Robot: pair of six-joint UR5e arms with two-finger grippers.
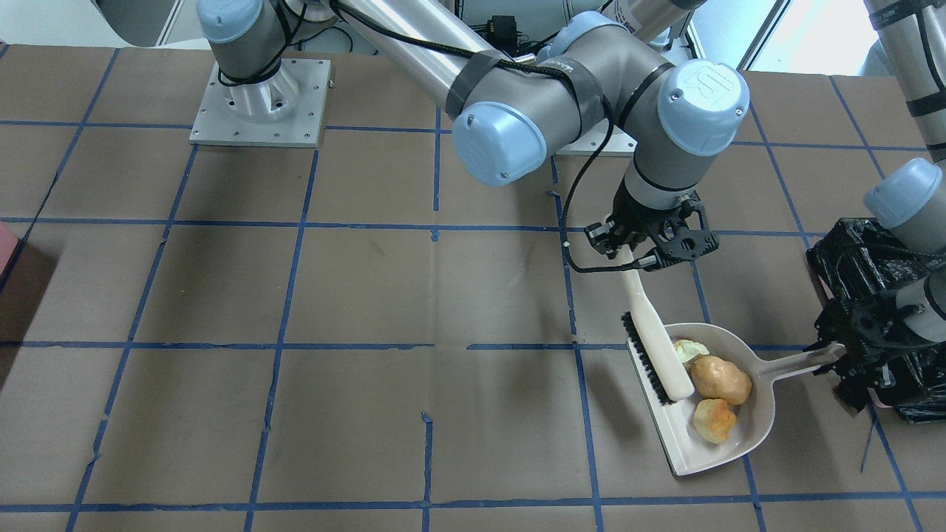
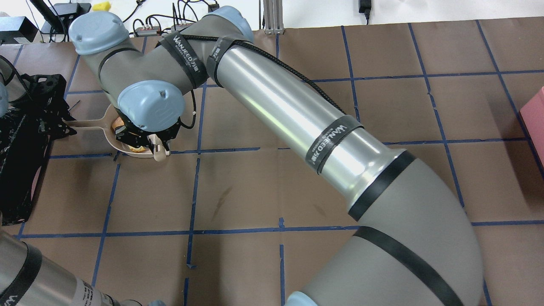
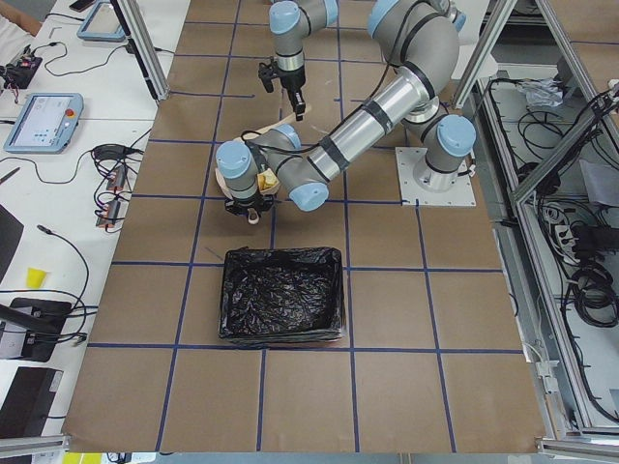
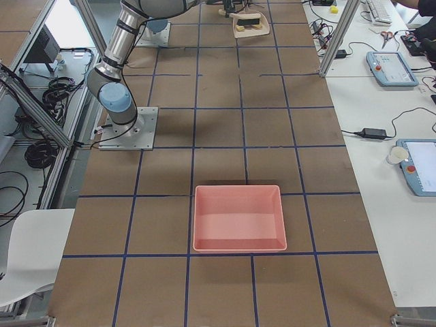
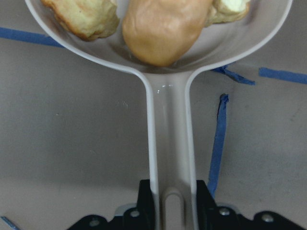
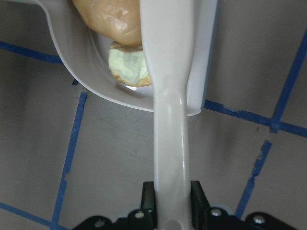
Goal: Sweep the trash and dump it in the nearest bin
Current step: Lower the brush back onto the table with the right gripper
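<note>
The white dustpan (image 1: 691, 459) lies on the table with all three scraps inside: the tan-orange lump (image 1: 720, 379), a yellow bread chunk (image 1: 714, 420) and a paler chunk (image 1: 690, 350). My left gripper (image 1: 831, 355) is shut on the dustpan's handle (image 5: 168, 143), which also shows in the overhead view (image 2: 85, 124). My right gripper (image 1: 624, 247) is shut on the handle of a white brush (image 1: 654, 347), whose black bristles are moving over the pan's open edge. The bin with the black bag (image 1: 861, 258) stands right behind the left gripper and also shows in the exterior left view (image 3: 280, 295).
An unlined pink container (image 4: 238, 218) stands far off on the robot's right side, its edge showing in the overhead view (image 2: 536, 114). My right arm (image 2: 289, 106) reaches across the whole table. Brown paper with a blue tape grid (image 1: 295, 347) covers the table.
</note>
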